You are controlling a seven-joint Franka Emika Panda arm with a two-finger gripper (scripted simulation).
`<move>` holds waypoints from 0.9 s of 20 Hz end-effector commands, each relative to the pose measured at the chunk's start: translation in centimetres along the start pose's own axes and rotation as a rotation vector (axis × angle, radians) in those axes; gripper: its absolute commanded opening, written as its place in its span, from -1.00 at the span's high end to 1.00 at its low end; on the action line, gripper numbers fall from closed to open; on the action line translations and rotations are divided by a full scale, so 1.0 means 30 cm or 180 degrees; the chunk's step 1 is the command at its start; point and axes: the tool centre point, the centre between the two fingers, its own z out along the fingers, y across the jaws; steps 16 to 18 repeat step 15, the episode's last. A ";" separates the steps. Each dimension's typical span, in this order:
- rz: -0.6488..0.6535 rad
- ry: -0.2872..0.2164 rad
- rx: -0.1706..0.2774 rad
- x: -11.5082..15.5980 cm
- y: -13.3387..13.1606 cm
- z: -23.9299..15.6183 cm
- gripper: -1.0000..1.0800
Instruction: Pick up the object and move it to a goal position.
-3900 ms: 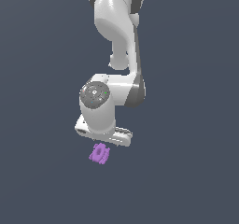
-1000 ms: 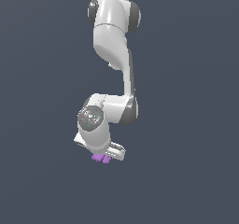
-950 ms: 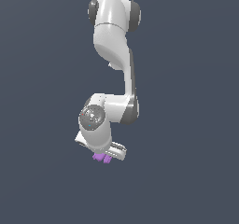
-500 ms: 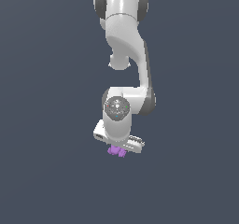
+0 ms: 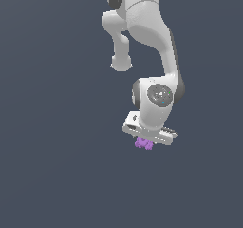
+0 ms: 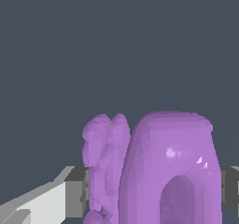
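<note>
The purple knobbly piece [image 5: 143,143] sits pinched in my gripper [image 5: 144,141], hanging just under the white hand at the low end of my arm [image 5: 147,27]. In the exterior view only its lower lumps show below the hand's flat bar, a small bright cluster against the plain dark grey backdrop [image 5: 52,127], with nothing under it to rest on. From my wrist camera the piece [image 6: 158,171] fills the near part of the frame: a broad rounded lobe with an arched opening through it, glints of light on its face, and beside it a narrower, rougher ridge of stacked bumps. My fingers [image 6: 77,190] press on it from either side, one grey pad touching the bumpy ridge and the other just visible at the far edge against the rounded lobe, so my grasp is closed on the piece with the jaws held apart only by its width. The white finger body [image 6: 32,202] runs out from that near pad toward the corner of the wrist picture. My wrist joint [image 5: 159,96], a round grey-capped housing, sits directly above the hand, and the forearm rises from it toward the upper edge of the exterior view.
</note>
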 end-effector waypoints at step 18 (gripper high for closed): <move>0.0000 -0.0010 0.0000 -0.211 -0.303 -0.067 1.00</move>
